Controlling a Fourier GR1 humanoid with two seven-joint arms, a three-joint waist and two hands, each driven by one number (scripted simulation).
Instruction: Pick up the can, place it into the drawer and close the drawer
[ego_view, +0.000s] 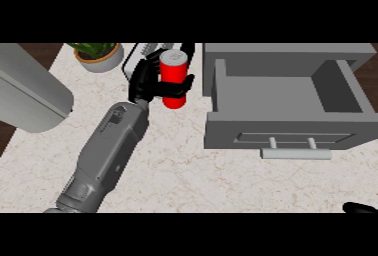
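A red can (174, 92) with a pale lid stands lifted above the counter, left of the drawer. My left hand (147, 82) is shut on it, fingers and thumb curled round its middle, with the grey forearm running up from the lower left. The grey drawer (284, 95) is pulled open at the right, its inside bare, and its bar handle (295, 154) faces the front. The can is left of the drawer's left wall, not over the opening. Only a black tip of my right hand (360, 209) shows at the lower right edge.
A potted plant (100, 56) stands at the back left. A large grey rounded body (29, 95) fills the left edge. A white slotted object (144, 51) lies behind my left hand. Marbled counter (192, 180) stretches in front of the drawer.
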